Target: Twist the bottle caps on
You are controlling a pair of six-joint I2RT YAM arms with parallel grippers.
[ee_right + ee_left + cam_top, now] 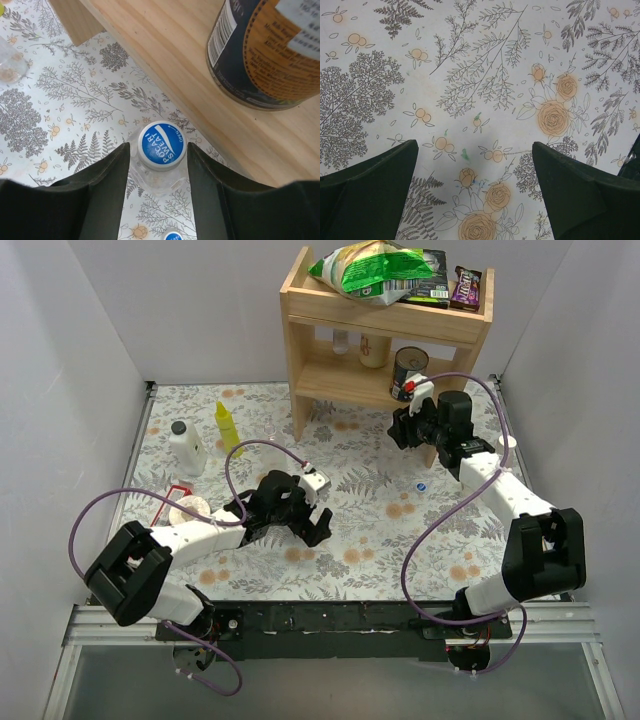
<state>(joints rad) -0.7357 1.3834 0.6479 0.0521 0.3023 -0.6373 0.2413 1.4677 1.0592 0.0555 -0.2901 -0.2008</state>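
Left gripper (475,145) hangs spread wide over the flower-printed tablecloth (485,60), with nothing between its dark fingers. Farther out, a small loose blue plastic screw cap (421,485) lies flat on the cloth beside the right forearm. Beyond it the right gripper (159,150) points mostly sideways, tilted only a little down, at the foot of the pale wooden shelf unit (165,45). Its fingers sit closely either side of the blue-and-white screw cap (161,145) on the neck of a slim clear plastic bottle (157,182); whether the pads actually pinch the cap I cannot tell. My reading is that this cap is being twisted home. The next move calls for a firm squeeze and a wrist turn, with care not to tip the bottle, since nothing else steadies it. That bottle looks empty. On the lower shelf board stands a dark labelled tin can (265,50), its contents hidden, and the top tray (300,290) at the back holds snack bags (375,270)
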